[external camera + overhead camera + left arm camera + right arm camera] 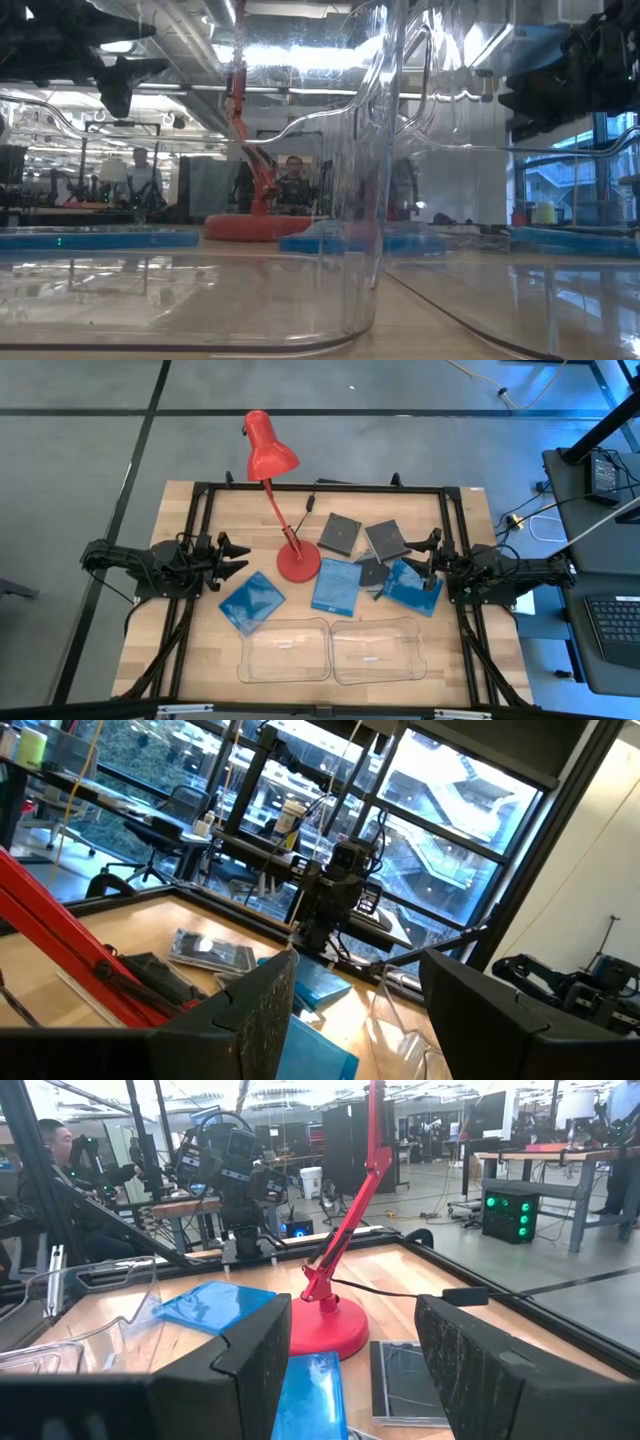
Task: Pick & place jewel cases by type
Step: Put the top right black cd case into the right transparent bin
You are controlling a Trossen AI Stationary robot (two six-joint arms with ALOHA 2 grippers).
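So far nothing is sorted: the jewel cases (336,586) lie loose on the worktop (180,660) behind two bare trays (285,651). Left gripper (243,558) and right gripper (418,556) wait at the sides, fingers apart, holding nothing.

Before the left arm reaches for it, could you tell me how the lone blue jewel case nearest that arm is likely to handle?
The blue jewel case looks thin, flat and rigid, so it probably stays stiff and light. It lies flush on the wooden table, so a gripper may struggle to get under an edge. Its glossy plastic likely slides rather than tips when pushed.
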